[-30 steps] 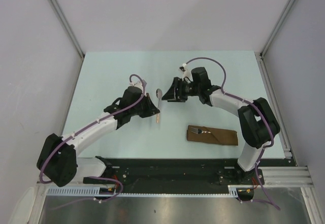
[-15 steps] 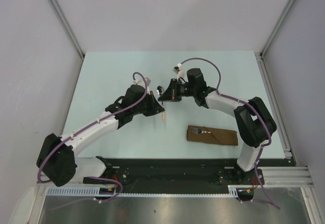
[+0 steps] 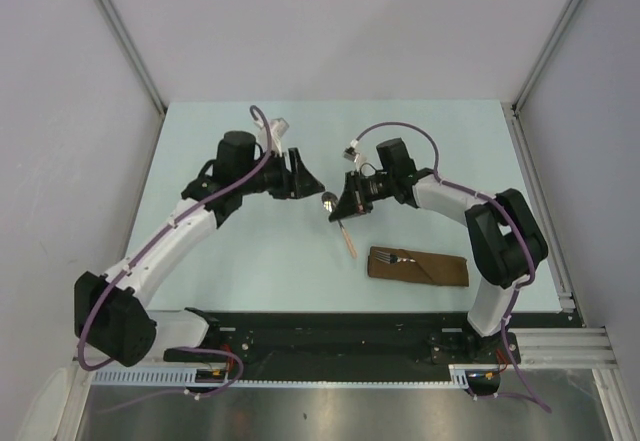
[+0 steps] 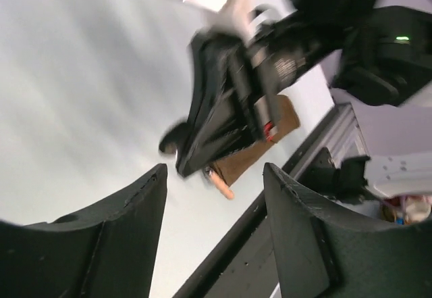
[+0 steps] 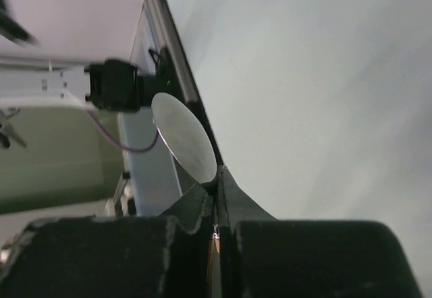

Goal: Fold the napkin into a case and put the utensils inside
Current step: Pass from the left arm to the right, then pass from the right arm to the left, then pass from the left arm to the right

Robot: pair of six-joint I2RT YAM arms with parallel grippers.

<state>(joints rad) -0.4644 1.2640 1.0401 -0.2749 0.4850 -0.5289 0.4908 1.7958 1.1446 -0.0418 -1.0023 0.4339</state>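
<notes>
The spoon [image 3: 347, 237] hangs over the mat, silver bowl up-left and pale orange handle pointing toward the near edge. My right gripper [image 3: 343, 211] is shut on its neck just below the bowl [image 5: 183, 136]. In the right wrist view the right gripper [image 5: 217, 184] has its jaws pressed together on the neck. My left gripper [image 3: 304, 178] stands open a short way to the left of the spoon, holding nothing. From the left wrist, its open fingers [image 4: 128, 234] frame the spoon's handle tip [image 4: 222, 188]. The case [image 3: 418, 267], a brown strip, lies at the near right with the fork [image 3: 397, 258] tucked in, tines showing.
A black rail [image 3: 330, 333] runs along the near edge between the arm bases. Metal frame posts [image 3: 545, 61] and grey walls close off the pale green mat [image 3: 200, 261] on three sides.
My left gripper opened, let go of the spoon and drew back up-left. My right gripper closed on the spoon's neck and now holds it alone, shifted slightly nearer.
</notes>
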